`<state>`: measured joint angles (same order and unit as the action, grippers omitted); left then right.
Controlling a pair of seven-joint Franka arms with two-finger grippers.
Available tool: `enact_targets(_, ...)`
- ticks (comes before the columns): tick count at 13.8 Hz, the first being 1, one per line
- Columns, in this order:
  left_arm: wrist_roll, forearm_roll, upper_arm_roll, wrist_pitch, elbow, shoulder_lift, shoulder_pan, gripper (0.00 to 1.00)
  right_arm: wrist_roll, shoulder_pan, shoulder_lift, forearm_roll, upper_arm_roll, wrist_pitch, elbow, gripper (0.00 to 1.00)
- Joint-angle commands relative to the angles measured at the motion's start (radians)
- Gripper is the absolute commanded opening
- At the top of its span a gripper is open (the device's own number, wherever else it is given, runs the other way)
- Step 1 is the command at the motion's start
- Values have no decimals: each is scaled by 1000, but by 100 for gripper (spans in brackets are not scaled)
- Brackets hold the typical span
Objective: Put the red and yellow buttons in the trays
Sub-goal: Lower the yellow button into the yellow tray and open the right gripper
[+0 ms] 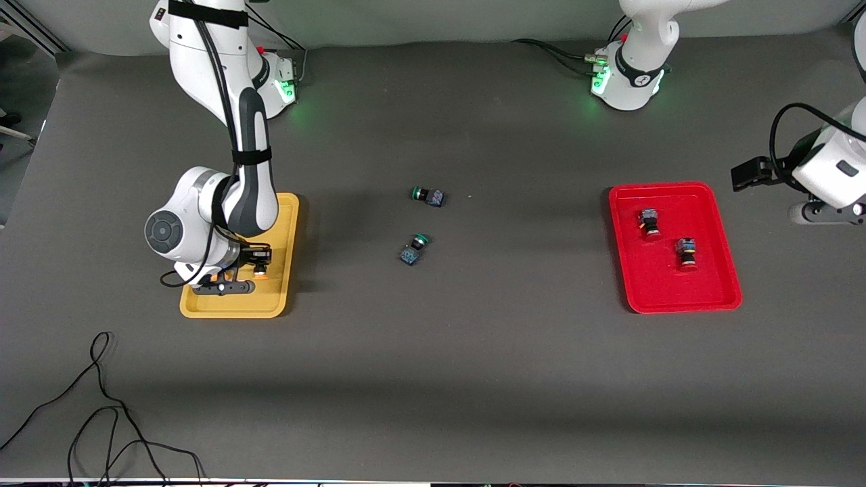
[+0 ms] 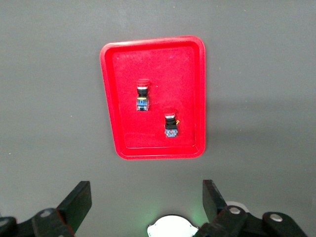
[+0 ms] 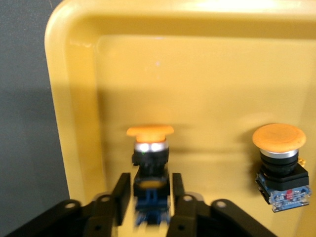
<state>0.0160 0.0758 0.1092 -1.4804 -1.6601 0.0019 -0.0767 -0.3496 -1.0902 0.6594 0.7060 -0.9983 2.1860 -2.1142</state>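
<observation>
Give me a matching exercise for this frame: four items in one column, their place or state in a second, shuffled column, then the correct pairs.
Items:
1. red-capped buttons
2. green-capped buttons
3. right gripper
4. left gripper

Places or states:
A. on the bare table between the trays
B. fingers spread, holding nothing
C. lying in the red tray
D. low in the yellow tray, fingers on each side of a yellow-capped button

Pairs: 1-C, 2-A, 3-D, 4-B

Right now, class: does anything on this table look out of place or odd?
Only the two green-capped buttons, lying tipped on the bare table between the yellow tray and red tray. The red buttons lie in the matching tray.
</observation>
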Motion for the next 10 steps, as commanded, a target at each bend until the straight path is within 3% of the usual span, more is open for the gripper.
enact_targets(1,-1,-10,-114,15,3,-20,112,100,-22,3,-18,29,-11,-5,26,100)
enact_targets(4,1,-13,-91,-18,-62,-94,88,100,-20,-17,-35,15,-75,-56,58,100)
enact_targets(6,-1,-14,31,-63,-79,-96,-32,100,6,-51,-35,-3,-173,-180,143,100)
enact_targets(8,1,-14,29,-58,-75,-99,-15,100,98,-88,-37,-94,-244,-302,254,100)
enact_targets(10,-4,-14,30,-51,-72,-94,-25,100,141,-114,-37,-103,-302,-421,345,100)
